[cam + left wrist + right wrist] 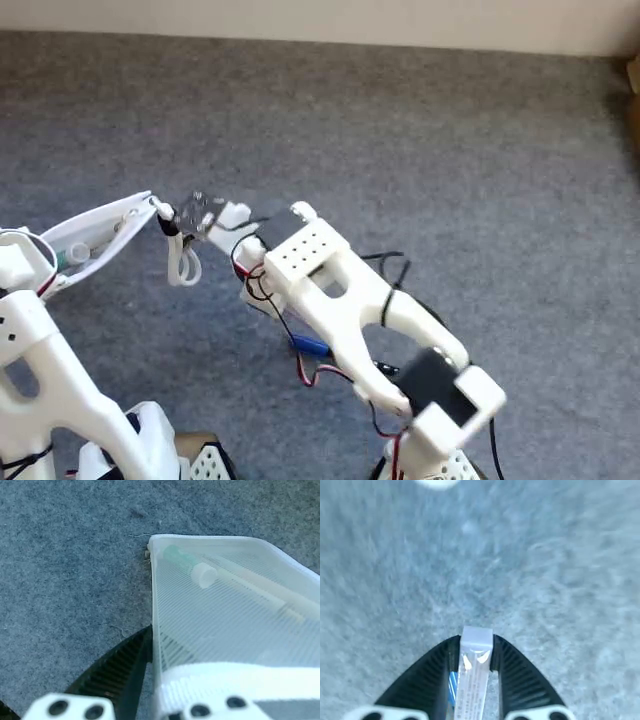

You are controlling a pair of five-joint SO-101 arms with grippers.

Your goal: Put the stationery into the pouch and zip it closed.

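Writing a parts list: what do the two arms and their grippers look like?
The left arm and right arm are white plastic shells. The right arm carries a perforated plate, a black motor block and red and black cables. The left gripper and right gripper have black ribbed fingers.

Bright, even light w/ soft shadows under an arm (310, 255) on grey felt (450, 130); pouch (225, 620) mesh glares white, 2 glints on clear tab (472, 657).
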